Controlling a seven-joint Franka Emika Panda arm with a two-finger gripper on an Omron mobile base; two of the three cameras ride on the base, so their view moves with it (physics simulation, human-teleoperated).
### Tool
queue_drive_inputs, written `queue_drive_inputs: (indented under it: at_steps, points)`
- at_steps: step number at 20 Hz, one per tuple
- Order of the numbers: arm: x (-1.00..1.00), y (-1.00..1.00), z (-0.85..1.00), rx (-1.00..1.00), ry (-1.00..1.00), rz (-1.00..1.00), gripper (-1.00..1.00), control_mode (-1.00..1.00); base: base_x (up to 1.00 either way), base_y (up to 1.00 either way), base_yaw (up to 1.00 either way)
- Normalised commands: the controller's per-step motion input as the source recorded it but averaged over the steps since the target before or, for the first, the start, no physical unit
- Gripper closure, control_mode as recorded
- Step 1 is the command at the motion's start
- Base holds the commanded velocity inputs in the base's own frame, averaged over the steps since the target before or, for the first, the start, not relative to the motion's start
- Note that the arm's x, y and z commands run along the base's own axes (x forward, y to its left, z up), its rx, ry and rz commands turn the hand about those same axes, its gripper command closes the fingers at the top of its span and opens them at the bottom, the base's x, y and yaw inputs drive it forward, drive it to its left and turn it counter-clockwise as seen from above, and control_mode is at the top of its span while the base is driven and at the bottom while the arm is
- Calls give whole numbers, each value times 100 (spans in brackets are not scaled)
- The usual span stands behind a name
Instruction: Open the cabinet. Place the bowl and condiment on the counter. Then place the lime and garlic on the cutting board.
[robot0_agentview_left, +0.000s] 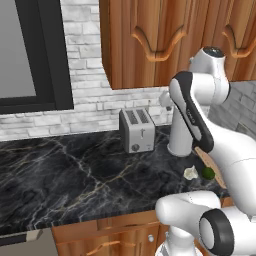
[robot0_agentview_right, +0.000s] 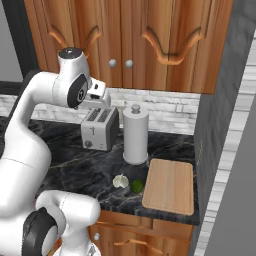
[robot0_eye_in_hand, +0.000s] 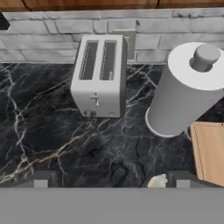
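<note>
The cabinet (robot0_agentview_right: 125, 42) is hanging above the counter (robot0_agentview_left: 75, 175) with its arched doors sitting closed, so whatever it is holding is hidden from me. The gripper (robot0_eye_in_hand: 111, 180) is hovering over the black marble with its jaws spread wide and nothing between them, looking down at the toaster (robot0_eye_in_hand: 99, 74) and the paper-towel roll (robot0_eye_in_hand: 186, 89). The garlic (robot0_agentview_right: 119, 181) and the lime (robot0_agentview_right: 136, 186) are lying side by side on the marble just beside the cutting board (robot0_agentview_right: 170, 186), which is sitting bare near the counter's front edge.
</note>
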Motion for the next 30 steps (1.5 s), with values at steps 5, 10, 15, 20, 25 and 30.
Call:
queue_drive_inputs:
  at_steps: [5,10,15,20,25,30]
  points:
    - [-2,-12,23,2,-20,0,-100,-100,0,0,0]
    - [-9,-12,16,2,-23,0,-100,-100,0,0,0]
    - [-4,-10,13,0,-21,0,-100,-100,0,0,0]
    - [-1,-9,25,2,-19,0,-100,-100,0,0,0]
    - [0,-10,29,3,-20,0,-100,-100,0,0,0]
    - [0,-13,23,3,-22,0,-100,-100,0,0,0]
